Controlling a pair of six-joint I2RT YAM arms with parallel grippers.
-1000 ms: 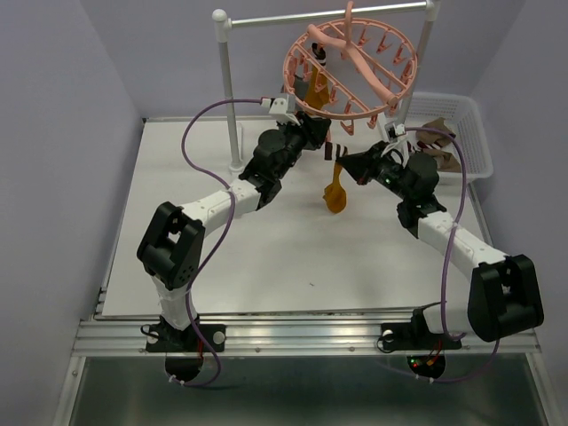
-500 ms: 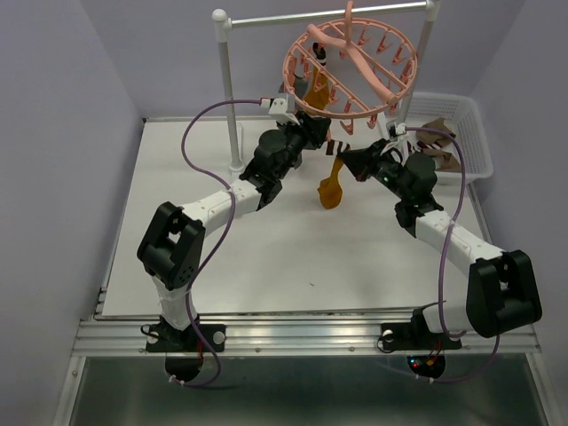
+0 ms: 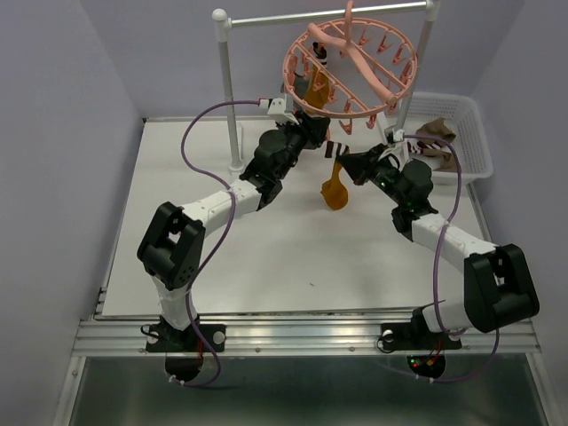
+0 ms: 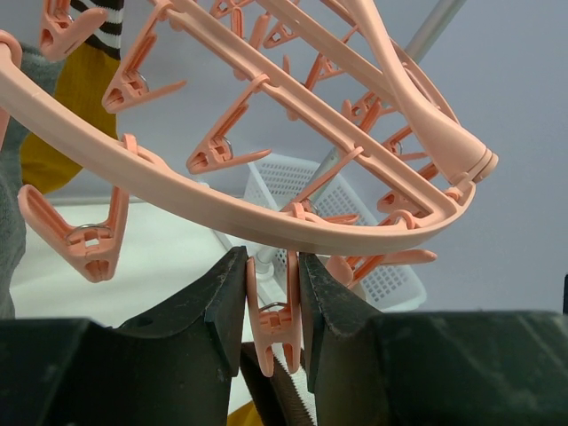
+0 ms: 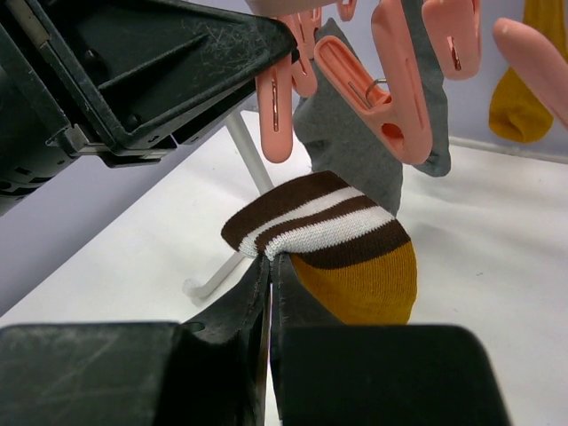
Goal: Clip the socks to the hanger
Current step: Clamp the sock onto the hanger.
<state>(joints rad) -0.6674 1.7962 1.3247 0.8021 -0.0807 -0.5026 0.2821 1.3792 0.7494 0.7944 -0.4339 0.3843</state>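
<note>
**Striped cuff held near the pinched clip**

Over the last second the right gripper (image 3: 344, 161) was carried slightly down and toward 10 o'clock. The mustard sock (image 3: 335, 188) clamped in it was thereby shifted slightly. The left gripper (image 3: 317, 133) was kept where it had been. The sock was left dangling just below the ring's 6 o'clock edge, above the table (image 3: 177, 222). Spare socks (image 3: 435, 133) were left lying in the white mesh basket (image 3: 475, 146) at 2 o'clock. The cuff was judged to be nearly lined up for clipping, with the feed into the clip not yet made.

In the left wrist view the left gripper (image 4: 271, 266) was seen closed on one clip (image 4: 271, 324) hanging under the ring. The mustard sock was almost wholly hidden in that view, so its gap to the clip could not be told.

That gap was supplied by the right wrist view. There the right gripper (image 5: 269, 266) was shown pressed together on the brown-and-white striped cuff. The cuff was just below the clip's tip, at about its 5 o'clock, and apart from it. A grey sock (image 5: 355, 142) was seen already pegged behind, and a second mustard sock (image 5: 524, 89) was hung at 1 o'clock
</note>
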